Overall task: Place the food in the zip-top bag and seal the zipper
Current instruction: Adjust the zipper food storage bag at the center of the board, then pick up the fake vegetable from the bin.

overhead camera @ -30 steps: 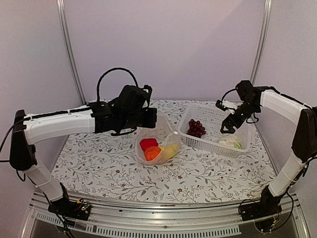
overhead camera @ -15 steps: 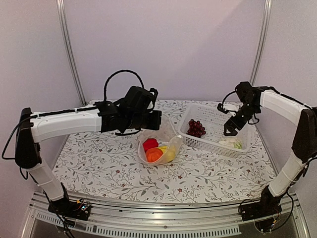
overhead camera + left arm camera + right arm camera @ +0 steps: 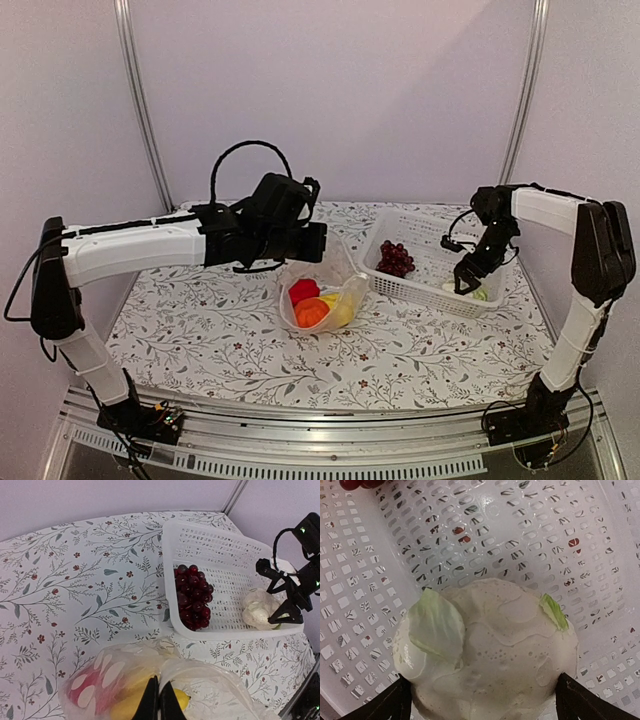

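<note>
The clear zip-top bag (image 3: 338,292) stands open on the table, holding the red pepper (image 3: 303,290), the orange fruit (image 3: 311,313) and the yellow pieces (image 3: 343,309). My left gripper (image 3: 159,702) is shut on the bag's mouth edge, where the pale zipper strip (image 3: 217,669) arcs away to the right. The dark red grape bunch (image 3: 192,597) and the pale cabbage (image 3: 485,645) lie in the white basket (image 3: 420,291). My right gripper (image 3: 487,705) is open and low in the basket, one finger on each side of the cabbage.
The white slotted basket (image 3: 169,580) sits to the right of the bag, almost touching it. The flowered tablecloth (image 3: 200,330) covers the table. Purple walls and metal posts close in the back and sides. My left arm reaches over the table's left half.
My right gripper has come down into the basket's right end and now straddles the cabbage. My left gripper shifted the bag slightly right, then held still.
</note>
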`<state>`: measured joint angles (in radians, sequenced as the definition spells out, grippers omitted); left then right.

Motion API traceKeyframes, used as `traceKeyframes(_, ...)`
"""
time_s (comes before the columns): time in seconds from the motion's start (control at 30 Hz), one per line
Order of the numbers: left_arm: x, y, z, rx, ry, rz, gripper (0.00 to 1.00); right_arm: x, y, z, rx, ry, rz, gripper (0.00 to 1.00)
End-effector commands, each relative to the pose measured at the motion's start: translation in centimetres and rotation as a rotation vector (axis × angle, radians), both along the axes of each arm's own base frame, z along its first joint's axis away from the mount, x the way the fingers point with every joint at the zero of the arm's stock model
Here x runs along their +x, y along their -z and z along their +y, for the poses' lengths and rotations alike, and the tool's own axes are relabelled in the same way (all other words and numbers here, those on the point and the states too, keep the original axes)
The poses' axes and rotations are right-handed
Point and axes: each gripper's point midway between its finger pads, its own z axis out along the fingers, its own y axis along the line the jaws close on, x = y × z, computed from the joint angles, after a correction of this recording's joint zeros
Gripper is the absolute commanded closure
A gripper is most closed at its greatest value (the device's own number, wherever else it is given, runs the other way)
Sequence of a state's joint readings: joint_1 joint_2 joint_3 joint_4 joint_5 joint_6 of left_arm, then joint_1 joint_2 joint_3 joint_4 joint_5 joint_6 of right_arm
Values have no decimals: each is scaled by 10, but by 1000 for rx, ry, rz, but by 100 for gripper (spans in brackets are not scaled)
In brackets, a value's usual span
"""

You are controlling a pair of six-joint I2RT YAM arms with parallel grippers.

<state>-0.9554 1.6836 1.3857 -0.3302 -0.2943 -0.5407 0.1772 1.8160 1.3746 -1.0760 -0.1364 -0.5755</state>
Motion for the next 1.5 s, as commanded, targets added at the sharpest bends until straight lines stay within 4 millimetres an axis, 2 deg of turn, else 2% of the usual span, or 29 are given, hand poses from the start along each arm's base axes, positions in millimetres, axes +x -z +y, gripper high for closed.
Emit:
traceKeyframes(0.0,-1,-6,-5,-2,23,-2,100,-15,17,13,61,9,126,11)
traceKeyframes(0.13,-1,-7,-6,-12,24,0,100,4,-2,19,88,13,55,32)
traceKeyframes(0.3,-1,-11,-3,-32,-2,1,100,18,-30,31,161,11,-7,49)
traceKeyframes(0.4,0,-23,11,-67,-77,-3,100,25,-51,40,215,5,-53,53)
traceKeyframes(0.53,-5,-50,36,-159,-194,-26,100,34,-77,49,275,-5,-116,53)
traceKeyframes(0.63,-15,-68,42,-207,-224,-55,100,36,-85,51,288,-21,-152,51)
traceKeyframes(0.7,-20,-71,46,-199,-260,-58,100,34,-83,48,266,-34,-164,44)
traceKeyframes(0.77,-24,-64,43,-196,-285,-27,100,26,-70,39,200,-43,-136,41)
traceKeyframes(0.87,-25,-39,24,-178,-257,37,100,10,-52,31,147,-84,-114,40)
traceKeyframes(0.97,-20,-12,11,-115,-245,82,100,-6,-48,24,120,-123,-121,40)
traceKeyframes(1.03,-17,-2,4,-80,-233,96,100,-14,-43,24,123,-129,-106,40)
traceKeyframes(1.13,-14,4,-3,-59,-214,100,100,-20,-33,25,127,-121,-82,40)
traceKeyframes(1.2,-13,3,-3,-55,-211,98,100,-21,-23,27,119,-118,-66,38)
traceKeyframes(1.27,-13,1,-2,-57,-210,95,100,-17,-16,27,111,-111,-69,28)
traceKeyframes(1.33,-13,0,0,-58,-212,90,100,-11,-12,28,110,-104,-84,22)
traceKeyframes(1.47,-14,0,3,-69,-212,87,100,6,0,27,81,-69,-96,19)
